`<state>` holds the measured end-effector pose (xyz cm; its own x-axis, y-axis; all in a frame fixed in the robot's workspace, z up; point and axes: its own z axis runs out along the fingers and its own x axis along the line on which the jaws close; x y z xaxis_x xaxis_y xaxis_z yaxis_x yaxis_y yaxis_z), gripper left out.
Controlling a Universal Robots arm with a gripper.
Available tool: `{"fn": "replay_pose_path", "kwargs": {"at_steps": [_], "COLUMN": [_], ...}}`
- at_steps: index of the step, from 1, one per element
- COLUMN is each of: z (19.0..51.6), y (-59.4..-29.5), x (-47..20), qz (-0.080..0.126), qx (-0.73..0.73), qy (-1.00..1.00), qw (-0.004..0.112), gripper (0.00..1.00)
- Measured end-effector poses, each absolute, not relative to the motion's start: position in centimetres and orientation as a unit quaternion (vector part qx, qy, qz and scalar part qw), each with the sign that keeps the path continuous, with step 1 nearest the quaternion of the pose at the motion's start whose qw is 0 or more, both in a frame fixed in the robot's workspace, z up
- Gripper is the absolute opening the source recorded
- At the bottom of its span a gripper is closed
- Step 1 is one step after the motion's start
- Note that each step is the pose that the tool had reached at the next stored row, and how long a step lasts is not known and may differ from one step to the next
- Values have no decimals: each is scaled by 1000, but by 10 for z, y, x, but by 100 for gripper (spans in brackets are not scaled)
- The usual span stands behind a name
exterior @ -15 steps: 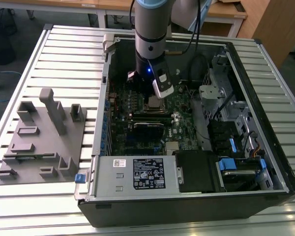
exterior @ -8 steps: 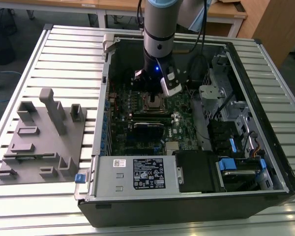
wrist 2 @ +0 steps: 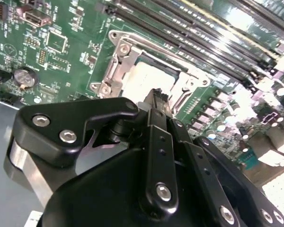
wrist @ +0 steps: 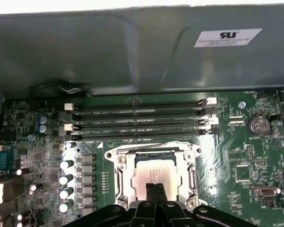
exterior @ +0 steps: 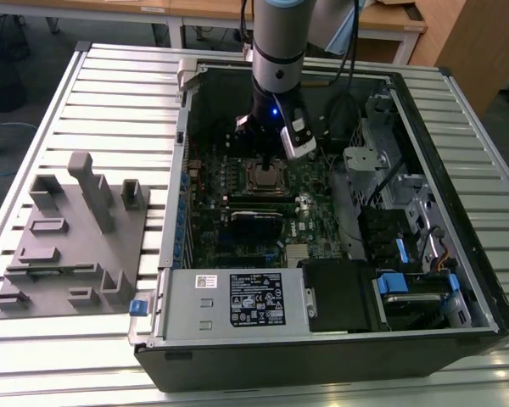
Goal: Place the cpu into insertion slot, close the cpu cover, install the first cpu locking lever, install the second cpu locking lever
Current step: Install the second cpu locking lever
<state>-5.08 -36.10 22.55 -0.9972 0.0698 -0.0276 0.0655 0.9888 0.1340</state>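
**CPU Seated, Cover Down: Claw Over the Socket**

The cpu (wrist: 154, 174) lies flat inside the socket on the green motherboard (wrist: 246, 165), at lower centre of the first wrist view. Its pale metal top shows through the square window of the cpu cover (wrist: 123, 176). The cover's silvery frame appears to lie flat around the chip on all visible sides, so placement and cover closing are judged complete.

The claw (wrist: 155, 191) stands directly above the near edge of the cpu. Its two narrow black fingers (wrist 2: 157, 101) are pressed together with no gap between them and carry nothing. In the second wrist view the tips sit at the edge of the socket frame; contact with the chip or frame cannot be confirmed.

In the exterior view the arm reaches down into the open computer case (exterior: 458, 280), which rests on the slatted worktop (exterior: 110, 102), with the socket at frame centre.

The state of the two locking levers cannot be read clearly. Their installation is judged outstanding or in progress.
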Motion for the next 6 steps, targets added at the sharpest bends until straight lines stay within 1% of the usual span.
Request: {"fn": "replay_pose_path", "kwargs": {"at_steps": [6], "z": [225], "y": [-361], "x": [-50], "qz": [67], "qx": [34], "qy": [997], "qw": [16], "gripper": [10]}}
